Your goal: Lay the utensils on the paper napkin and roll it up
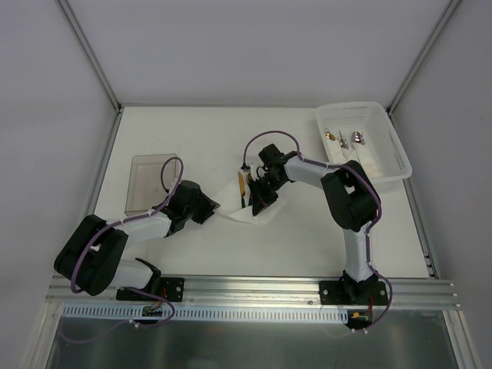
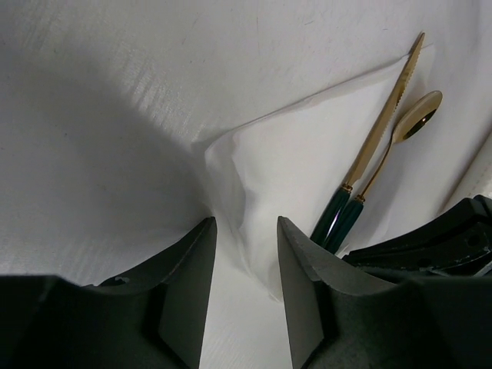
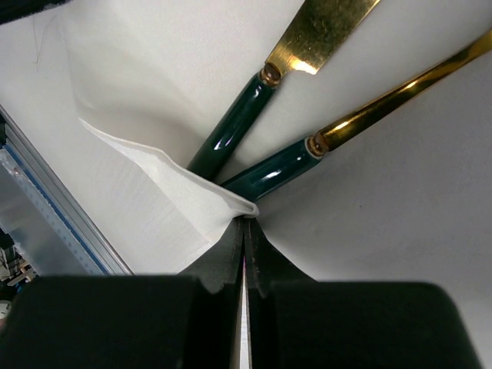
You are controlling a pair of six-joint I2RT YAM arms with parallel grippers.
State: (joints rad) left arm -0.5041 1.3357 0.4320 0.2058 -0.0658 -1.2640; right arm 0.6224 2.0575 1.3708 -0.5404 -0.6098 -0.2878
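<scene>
So: knife and spoon lie on the napkin, middle of the desk. Right fingers are pinched together on its edge, folded over the handles. Left fingers are apart at its left corner. Rolling is barely started; the far-right basket apparently holds more utensils.
</scene>
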